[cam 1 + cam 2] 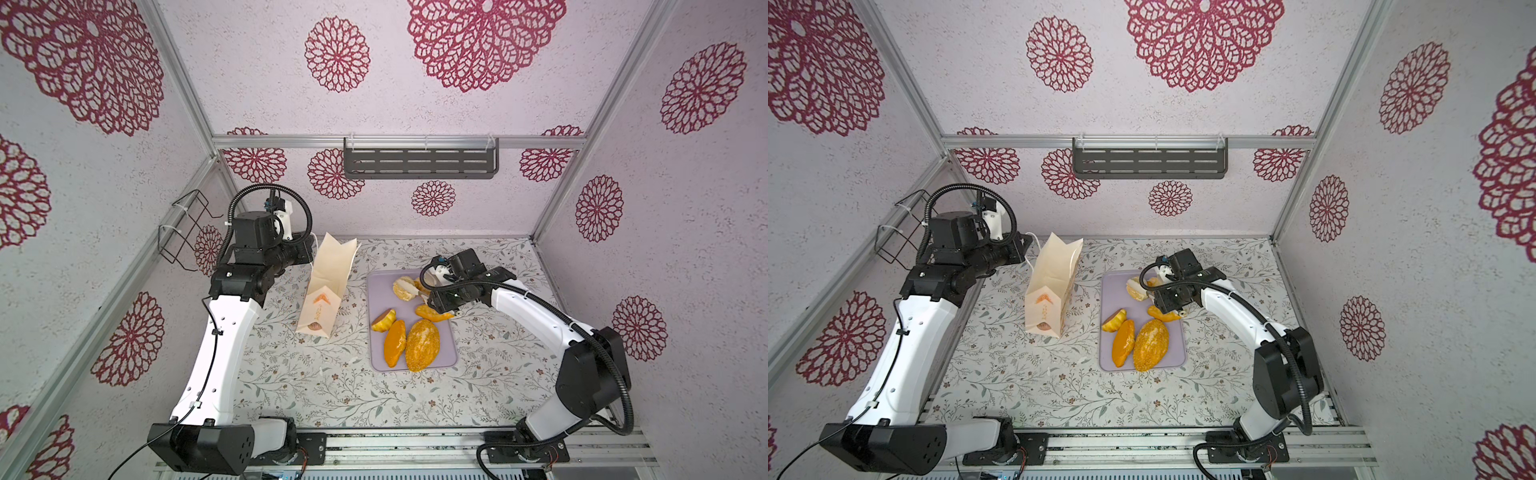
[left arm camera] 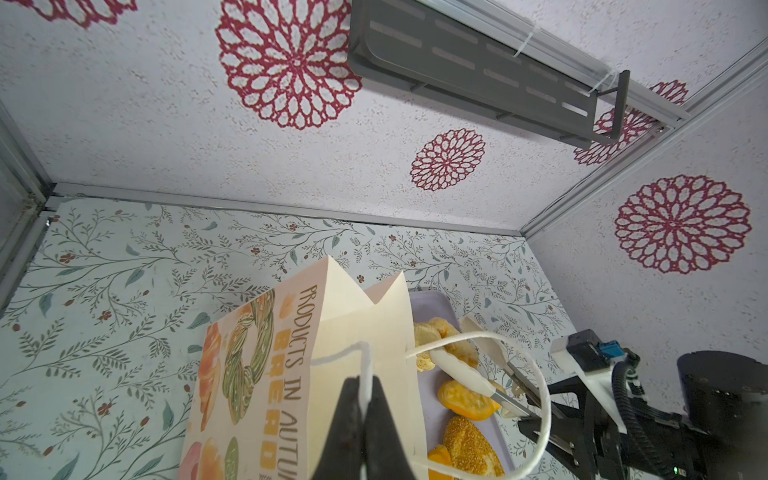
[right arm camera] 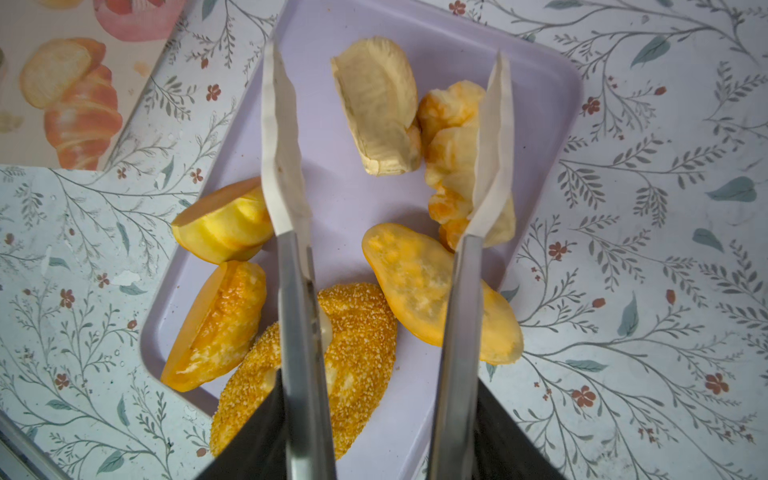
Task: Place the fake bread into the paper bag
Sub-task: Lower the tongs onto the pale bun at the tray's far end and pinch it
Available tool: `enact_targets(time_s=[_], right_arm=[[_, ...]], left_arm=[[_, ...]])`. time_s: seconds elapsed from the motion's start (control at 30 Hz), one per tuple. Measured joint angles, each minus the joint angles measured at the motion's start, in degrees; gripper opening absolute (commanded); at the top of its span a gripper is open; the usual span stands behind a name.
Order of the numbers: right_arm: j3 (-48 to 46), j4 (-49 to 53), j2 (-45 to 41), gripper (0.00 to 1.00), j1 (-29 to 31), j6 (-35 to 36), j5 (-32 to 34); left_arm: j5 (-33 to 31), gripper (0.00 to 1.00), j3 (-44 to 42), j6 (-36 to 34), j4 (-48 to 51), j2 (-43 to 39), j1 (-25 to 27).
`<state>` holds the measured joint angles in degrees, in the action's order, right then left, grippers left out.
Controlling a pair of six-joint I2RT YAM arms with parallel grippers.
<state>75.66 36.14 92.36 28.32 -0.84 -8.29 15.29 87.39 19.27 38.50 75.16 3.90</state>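
- Left gripper [image 2: 364, 386] is pinching the cord handle [image 2: 540, 386] of the paper bag [image 2: 266, 374], jaws together, at frame bottom
- Right gripper [image 3: 378, 440] is clamping tongs [image 3: 297, 291], tips hanging apart over the fake bread [image 3: 419, 274]

Lilac tray [image 1: 448, 345] right of centre on floral table cover [image 1: 332, 395]. Grey slotted shelf [image 1: 419, 162] upper centre, back wall. Black wire basket [image 1: 183, 228] left of centre, side wall. White-tipped tongs [image 3: 293, 249] over tray.
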Motion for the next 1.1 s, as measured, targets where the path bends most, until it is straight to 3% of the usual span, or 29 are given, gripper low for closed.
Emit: enact_targets(time_s=[0.47,0.77,1.1], right_arm=[[3.5,1.4,4.9,0.56,2.3,1.1,2.6],[4.1,1.5,8.1,0.46,3.9,1.3,3.8],[4.6,1.4,9.2,0.42,4.5,1.2,4.3]], left_arm=[[-0.9,0.0,1.0,0.0,0.4,0.7,0.4],[-0.9,0.0,1.7,0.0,1.2,0.9,0.7],[-1.1,0.0,1.7,0.0,1.5,0.9,1.1]])
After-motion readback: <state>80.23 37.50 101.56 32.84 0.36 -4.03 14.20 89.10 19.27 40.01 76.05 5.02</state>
